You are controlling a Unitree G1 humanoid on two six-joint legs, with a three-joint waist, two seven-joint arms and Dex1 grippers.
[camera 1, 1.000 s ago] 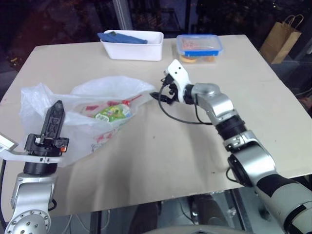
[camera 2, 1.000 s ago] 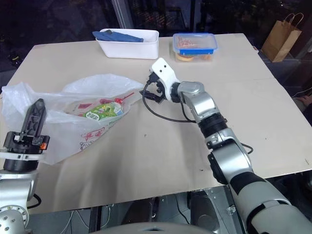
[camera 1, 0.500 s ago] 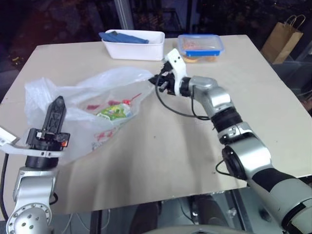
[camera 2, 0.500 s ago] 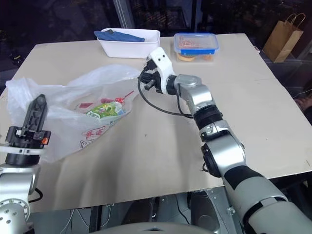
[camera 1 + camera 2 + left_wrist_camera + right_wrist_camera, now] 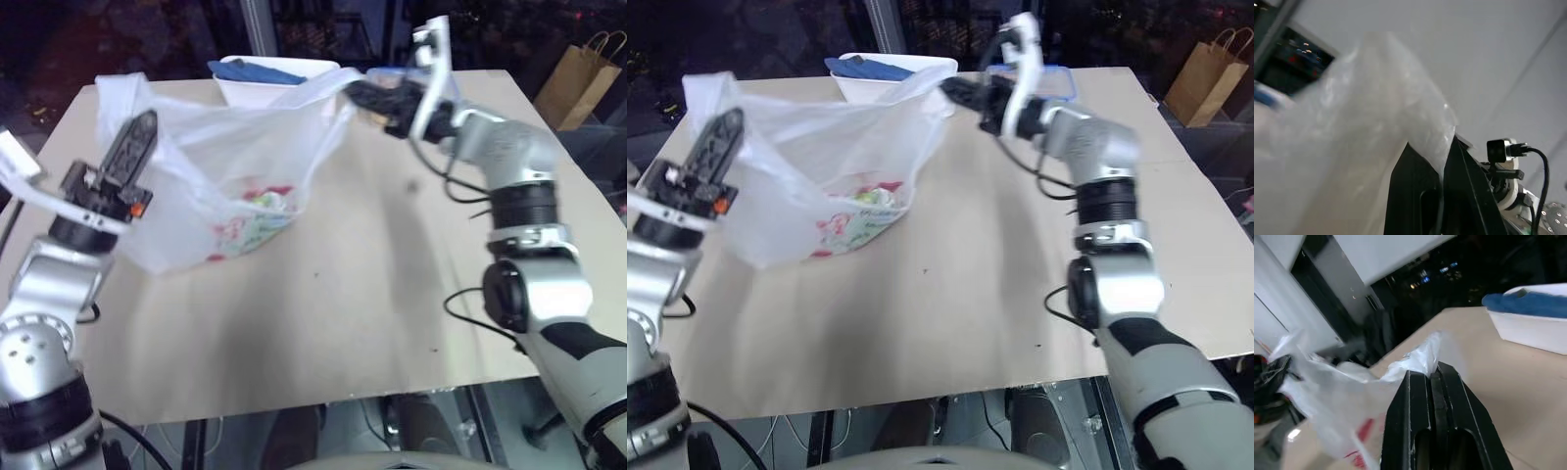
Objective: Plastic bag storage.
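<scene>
Thin, crinkly, translucent white bag (image 5: 230, 162) with red print, stretched open above the tan table (image 5: 323, 294). Blurred green-and-red contents low inside, hard to make out. Left gripper (image 5: 132, 147) raised, pinching one rim; right gripper (image 5: 960, 93) raised, clamped on the other. White tub (image 5: 896, 69) behind, partly hidden.
</scene>
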